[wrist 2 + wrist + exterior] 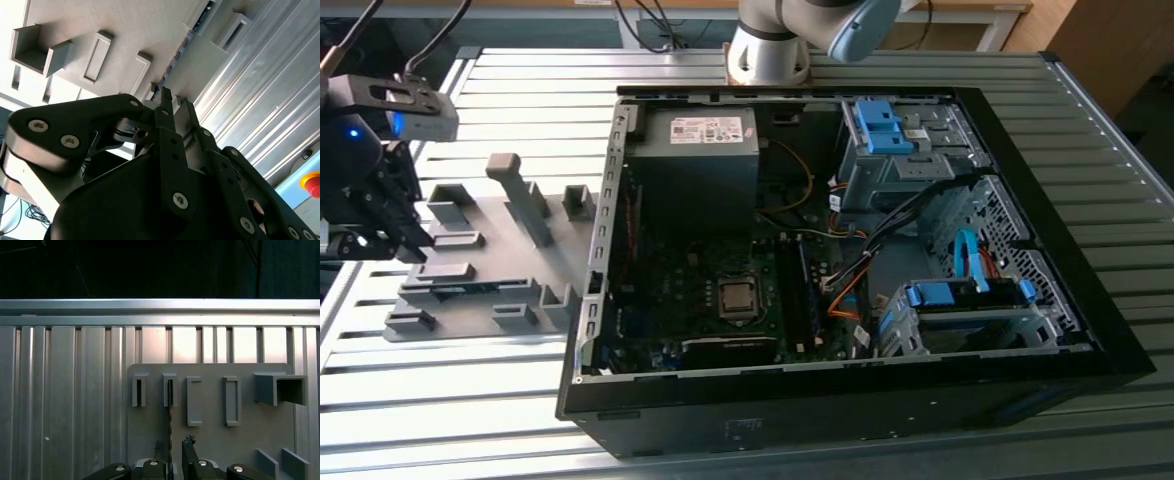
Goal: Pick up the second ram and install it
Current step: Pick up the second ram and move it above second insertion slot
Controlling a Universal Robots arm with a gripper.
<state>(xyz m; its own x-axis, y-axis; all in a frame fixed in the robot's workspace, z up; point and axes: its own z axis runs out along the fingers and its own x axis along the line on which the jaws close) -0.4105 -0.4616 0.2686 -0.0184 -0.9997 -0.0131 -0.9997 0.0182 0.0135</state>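
Hanging above the second ram (pixel 170 415), my tool (pixel 173 447) is set narrow, with the fingertips not yet down beside the thin board. In the first wrist view the ram shows edge-on as a dark line. Its far end sits in a slotted block (pixel 175 390) of the grey fixture tray (pixel 150 440), and its near end runs in below my fingers. A sliver of grey shows between the board and each finger, and I read them as still above it and not pressed on it. Nothing is carried: the ram stands on its edge in the tray.

In the second wrist view the ram appears as a dark strip of chips that runs away from my fingertips, across the tray and toward a raised block at its edge.

In the exterior view my tool hangs above the tray at the exterior view's left. It is well apart from the open computer case (pixel 787 425), which lies on its side on the same slatted aluminium bench (pixel 454 410) with its motherboard (pixel 720 300) exposed.
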